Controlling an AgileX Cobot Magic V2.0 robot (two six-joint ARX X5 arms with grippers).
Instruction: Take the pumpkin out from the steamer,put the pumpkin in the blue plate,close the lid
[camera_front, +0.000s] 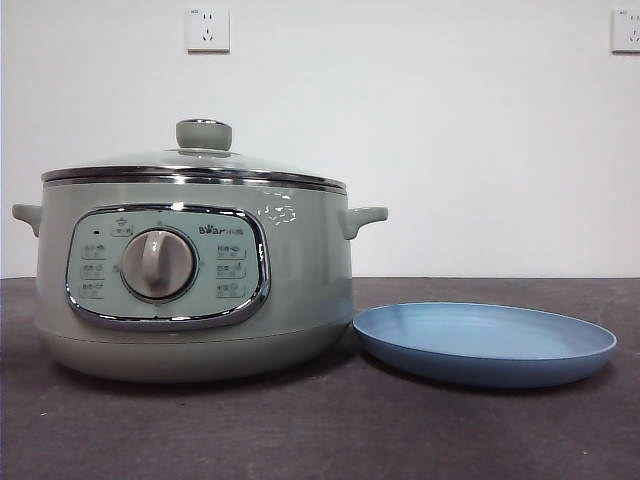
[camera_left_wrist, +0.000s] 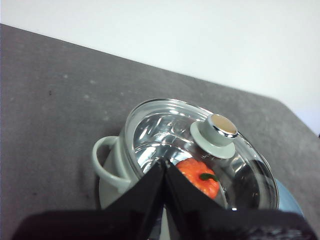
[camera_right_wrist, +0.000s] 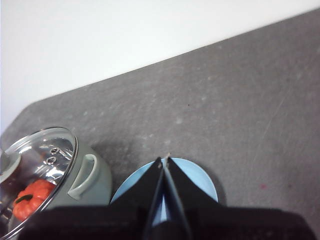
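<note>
The sage-green steamer (camera_front: 190, 280) stands at the left of the table with its glass lid (camera_front: 195, 165) seated on the chrome rim. Through the lid (camera_left_wrist: 200, 150) the orange pumpkin (camera_left_wrist: 200, 177) shows inside the pot, and the right wrist view catches the pumpkin (camera_right_wrist: 31, 197) too. The blue plate (camera_front: 485, 343) lies empty to the right of the steamer, almost touching it. My left gripper (camera_left_wrist: 164, 162) hangs shut high above the steamer (camera_left_wrist: 115, 170). My right gripper (camera_right_wrist: 164, 160) hangs shut high above the blue plate (camera_right_wrist: 200, 182). Neither arm appears in the front view.
The dark grey table (camera_front: 300, 430) stretches in front of and around both objects. A white wall with two power sockets (camera_front: 208, 30) stands behind. The steamer's side handles (camera_front: 362, 218) stick out left and right.
</note>
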